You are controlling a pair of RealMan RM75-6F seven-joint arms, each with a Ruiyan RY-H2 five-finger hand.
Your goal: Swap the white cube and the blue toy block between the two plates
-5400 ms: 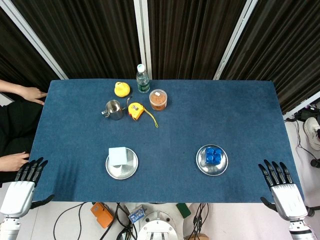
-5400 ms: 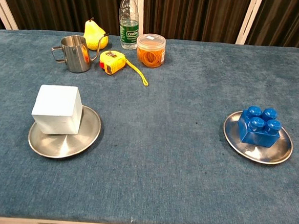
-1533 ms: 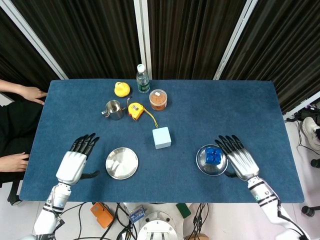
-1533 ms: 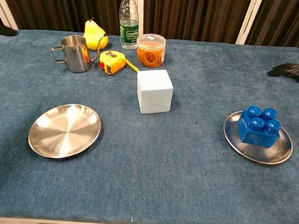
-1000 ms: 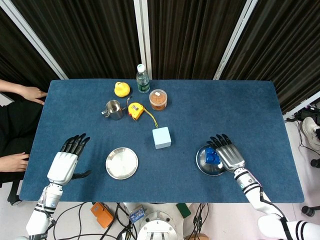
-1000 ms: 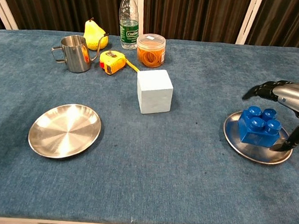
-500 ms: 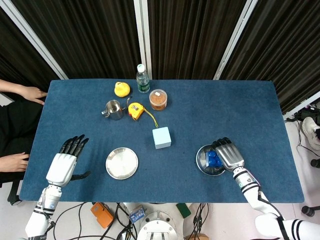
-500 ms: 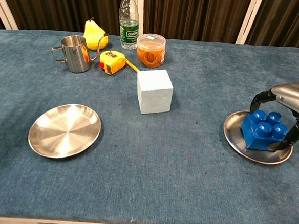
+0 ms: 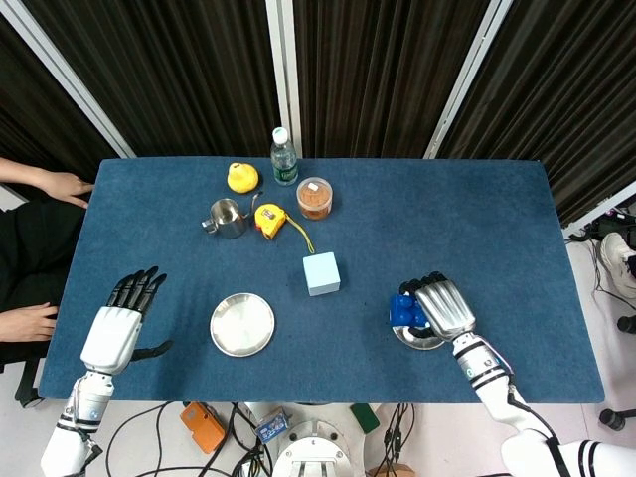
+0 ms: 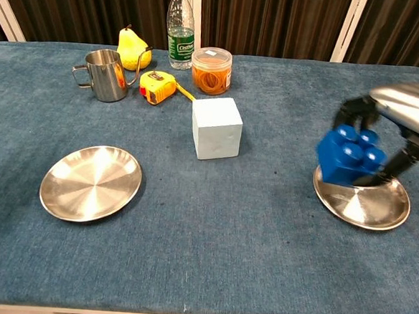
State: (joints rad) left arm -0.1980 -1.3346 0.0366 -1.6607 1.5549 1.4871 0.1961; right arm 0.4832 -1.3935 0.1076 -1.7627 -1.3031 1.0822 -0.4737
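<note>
My right hand (image 9: pixel 442 307) (image 10: pixel 403 116) grips the blue toy block (image 9: pixel 405 309) (image 10: pixel 347 161) and holds it lifted just above the left rim of the right plate (image 9: pixel 417 340) (image 10: pixel 368 204). The white cube (image 9: pixel 322 273) (image 10: pixel 216 128) stands on the cloth between the plates, nearer the back. The left plate (image 9: pixel 242 324) (image 10: pixel 91 182) holds nothing. My left hand (image 9: pixel 114 329) hovers near the table's left front, fingers spread, holding nothing; the chest view does not show it.
At the back left stand a water bottle (image 9: pixel 284 157) (image 10: pixel 180 27), a yellow pear (image 9: pixel 242 177) (image 10: pixel 131 48), a steel cup (image 9: pixel 227 218) (image 10: pixel 104 75), a yellow tape measure (image 9: pixel 269 220) (image 10: pixel 158 86) and an orange-filled jar (image 9: pixel 314 198) (image 10: pixel 211 70). A person's hands (image 9: pixel 60 186) rest at the left edge.
My right hand closed on the blue block and lifted it up and leftward off the right plate. My left hand drew back slightly toward the front left.
</note>
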